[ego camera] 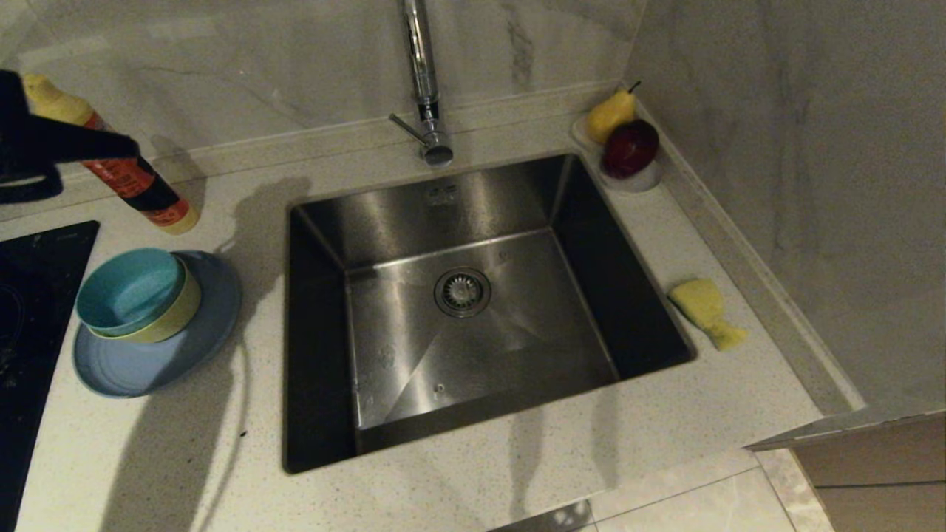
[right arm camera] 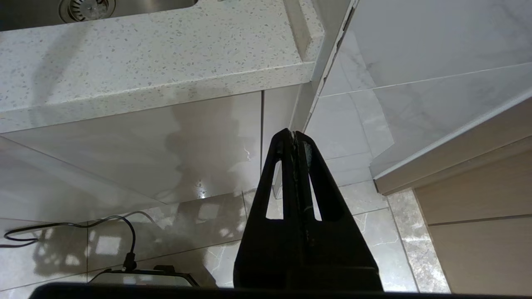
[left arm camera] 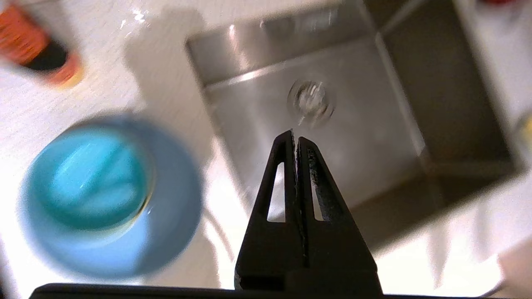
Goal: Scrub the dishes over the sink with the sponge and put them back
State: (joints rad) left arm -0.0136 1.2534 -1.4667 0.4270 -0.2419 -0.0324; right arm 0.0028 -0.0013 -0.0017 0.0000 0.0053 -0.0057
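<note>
Two clenched, empty left fingers hover beside the bowls: spread them before descending onto a rim.

Sink brushed steel; countertop speckled stone; tap glossy chrome

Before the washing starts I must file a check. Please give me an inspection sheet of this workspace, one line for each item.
Surface: speckled countertop around the empty sink.
Job's things: teal bowl nested in yellow bowl on blue plate, left of the sink; sponge on the right.
Clutter: bottle; pear and red fruit in the white dish.
Grippers: left gripper shut, empty, raised; right gripper shut, parked beyond the counter's edge.
Cables: black cable on the floor.
Surroundings: marble walls, black cooktop.
</note>
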